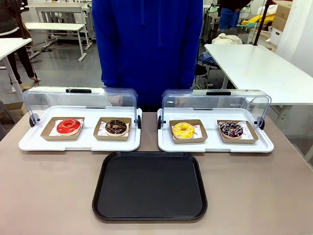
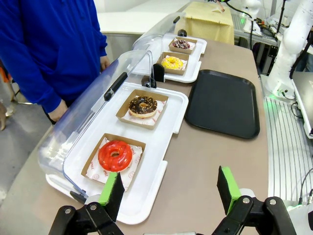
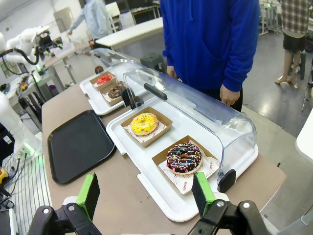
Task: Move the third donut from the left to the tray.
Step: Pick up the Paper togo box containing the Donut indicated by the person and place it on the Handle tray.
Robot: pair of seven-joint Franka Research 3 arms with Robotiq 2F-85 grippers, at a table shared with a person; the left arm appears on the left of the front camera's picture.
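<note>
The yellow-iced donut (image 1: 183,130) (image 2: 172,62) (image 3: 144,123) lies in its brown cardboard box on the left half of the right white tray (image 1: 215,146), third in the row. The black tray (image 1: 149,186) (image 2: 223,102) (image 3: 78,143) lies flat at the table's near middle with nothing on it. My left gripper (image 2: 168,188) hangs open above the table's left end, near the red donut (image 2: 115,155). My right gripper (image 3: 145,189) is open over the right end, close to the dark sprinkled donut (image 3: 184,157).
The left white tray (image 1: 78,143) holds a red donut (image 1: 68,126) and a chocolate donut (image 1: 116,127). Both clear lids (image 1: 80,98) stand swung back. A person in a blue top (image 1: 146,44) stands at the far side, hands behind the lids. A white table (image 1: 259,68) stands back right.
</note>
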